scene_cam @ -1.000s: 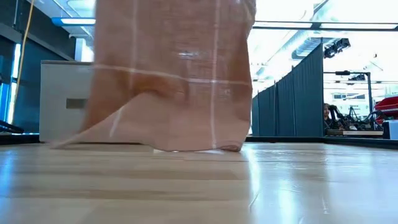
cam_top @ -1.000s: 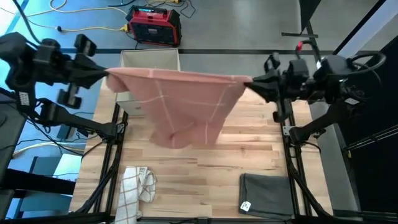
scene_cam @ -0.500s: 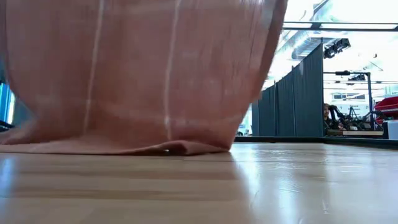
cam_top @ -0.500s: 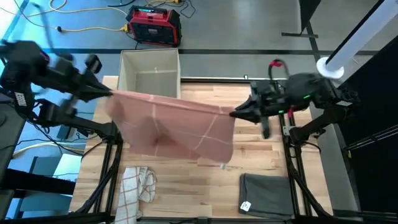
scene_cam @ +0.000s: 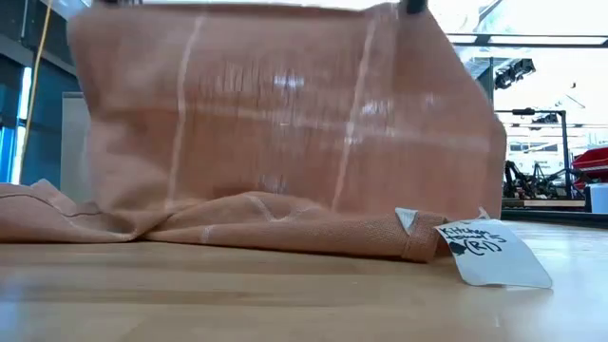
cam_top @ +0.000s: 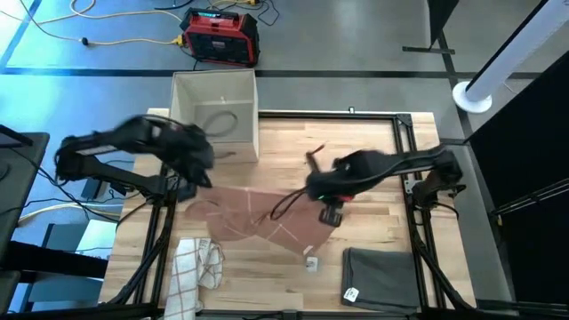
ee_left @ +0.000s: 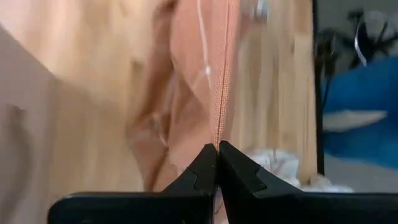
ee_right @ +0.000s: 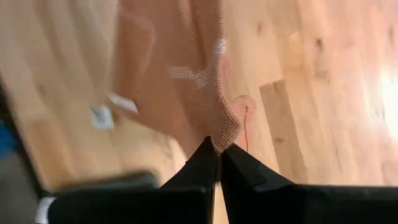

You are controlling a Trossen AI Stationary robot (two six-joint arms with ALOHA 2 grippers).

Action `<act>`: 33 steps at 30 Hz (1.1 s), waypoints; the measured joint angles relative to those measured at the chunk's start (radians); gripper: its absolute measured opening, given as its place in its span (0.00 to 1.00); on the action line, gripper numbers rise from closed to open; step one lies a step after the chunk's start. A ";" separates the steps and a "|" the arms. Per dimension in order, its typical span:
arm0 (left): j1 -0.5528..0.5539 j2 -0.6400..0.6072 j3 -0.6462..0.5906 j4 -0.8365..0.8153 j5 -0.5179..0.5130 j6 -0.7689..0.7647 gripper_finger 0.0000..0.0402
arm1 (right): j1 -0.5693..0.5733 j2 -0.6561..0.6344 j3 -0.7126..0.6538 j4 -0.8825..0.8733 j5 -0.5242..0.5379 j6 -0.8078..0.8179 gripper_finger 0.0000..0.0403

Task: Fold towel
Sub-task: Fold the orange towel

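Note:
The pink towel point(cam_top: 258, 218) with pale stripes hangs as a sheet between my two grippers in the low view point(scene_cam: 285, 133). Its lower part lies crumpled on the wooden table, and a white tag point(scene_cam: 489, 252) rests at its near end. My left gripper point(cam_top: 204, 176) is shut on the towel's top edge on the table's left side. My right gripper point(cam_top: 311, 187) is shut on the top edge on the right side. Both are low over the table's middle. My left gripper pinches the towel's hemmed top edge point(ee_left: 216, 138) between its two fingers, which lie in line with the hem. The cloth falls away from the fingers, and its lower part lies on the table. My right gripper pinches a bunched top corner of the towel point(ee_right: 219, 135) between its two fingers. The cloth hangs away from that corner down to the table.
A white checked cloth point(cam_top: 196, 262) lies at the near left. A folded grey cloth point(cam_top: 378, 276) with a label lies at the near right. An open white bin point(cam_top: 213, 111) stands at the far edge, left of centre. Bare wood lies to the far right.
Both grippers have come down and toward the table's near edge, and have drawn closer together, carrying the towel's top edge. The towel hung high by the far edge before. Its lower part has now spread over the table toward the near edge, tag foremost.

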 joint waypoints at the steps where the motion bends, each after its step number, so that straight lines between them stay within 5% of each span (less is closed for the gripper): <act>1: 0.000 0.001 -0.054 0.024 0.021 0.000 0.00 | 0.000 0.029 -0.001 -0.007 -0.010 -0.029 0.00; 7: -0.006 -0.004 -0.278 0.122 0.117 -0.026 0.00 | -0.004 0.114 -0.023 0.066 -0.046 -0.152 0.00; 17: -0.100 -0.080 -0.409 0.235 0.122 -0.167 0.00 | 0.142 0.001 -0.434 0.478 -0.005 0.045 0.00; 22: -0.149 -0.096 -0.441 0.305 0.173 -0.172 0.00 | 0.251 -0.010 -0.542 0.688 -0.114 0.137 0.01; 29: -0.162 -0.066 -0.443 0.266 0.180 -0.100 0.00 | 0.286 -0.011 -0.574 0.683 -0.397 0.330 0.20; 33: -0.161 -0.041 -0.443 0.278 0.178 -0.077 0.00 | 0.292 -0.019 -0.573 0.694 -0.355 0.364 0.30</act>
